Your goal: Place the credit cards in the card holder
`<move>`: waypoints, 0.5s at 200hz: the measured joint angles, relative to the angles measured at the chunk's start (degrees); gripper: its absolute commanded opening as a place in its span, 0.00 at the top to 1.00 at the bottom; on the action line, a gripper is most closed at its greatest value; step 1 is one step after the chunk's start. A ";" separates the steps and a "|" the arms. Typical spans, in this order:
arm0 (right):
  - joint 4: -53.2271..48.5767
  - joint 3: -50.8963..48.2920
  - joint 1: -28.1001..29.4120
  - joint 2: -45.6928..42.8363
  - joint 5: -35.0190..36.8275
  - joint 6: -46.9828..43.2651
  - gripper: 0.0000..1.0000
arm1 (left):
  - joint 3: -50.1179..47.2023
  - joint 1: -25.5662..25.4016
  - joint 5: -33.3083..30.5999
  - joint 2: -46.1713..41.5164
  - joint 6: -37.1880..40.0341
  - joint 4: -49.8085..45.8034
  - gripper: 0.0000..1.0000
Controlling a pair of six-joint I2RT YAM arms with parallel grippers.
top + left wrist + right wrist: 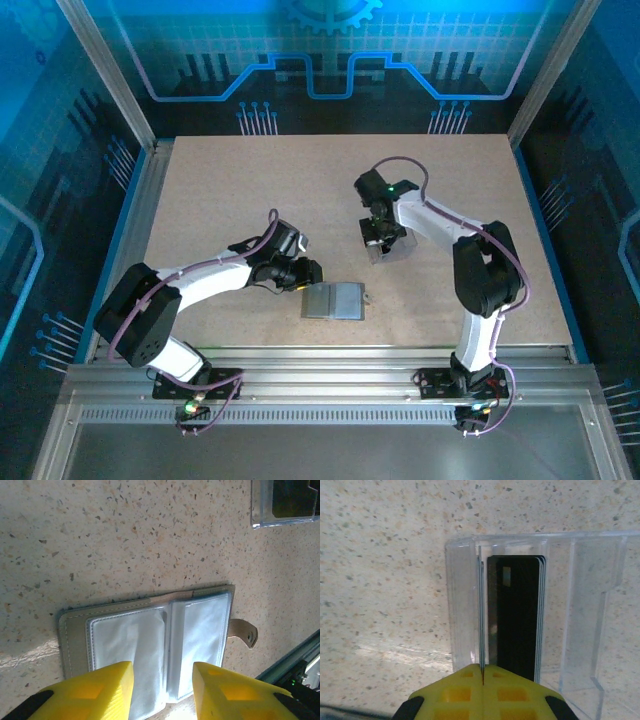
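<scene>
**Arm poses and end-effector states**

The left arm [200, 275] stretches low toward centre; the left end effector [162, 677] has its yellow fingers [95, 692] parted. The right arm [485, 275] rises and bends leftward; the right end effector [483, 672] points down, tips pressed together.

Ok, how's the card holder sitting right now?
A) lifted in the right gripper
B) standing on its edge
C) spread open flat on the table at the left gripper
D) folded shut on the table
C: the card holder lies spread open on the table, both pocket panels facing up, with the left gripper at its far left corner, fingers apart.
</scene>
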 measured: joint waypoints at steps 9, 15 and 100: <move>0.70 -0.52 -0.85 -0.37 -2.01 0.02 1.00 | 0.02 0.48 0.42 0.00 0.00 0.00 0.63; 1.14 -0.79 -1.18 -0.46 -3.15 0.02 1.00 | 0.02 0.83 0.57 0.00 0.00 0.00 0.62; 6.43 -2.82 -0.04 -0.44 -14.86 1.18 1.00 | 2.51 3.08 1.40 0.13 0.37 -0.44 0.62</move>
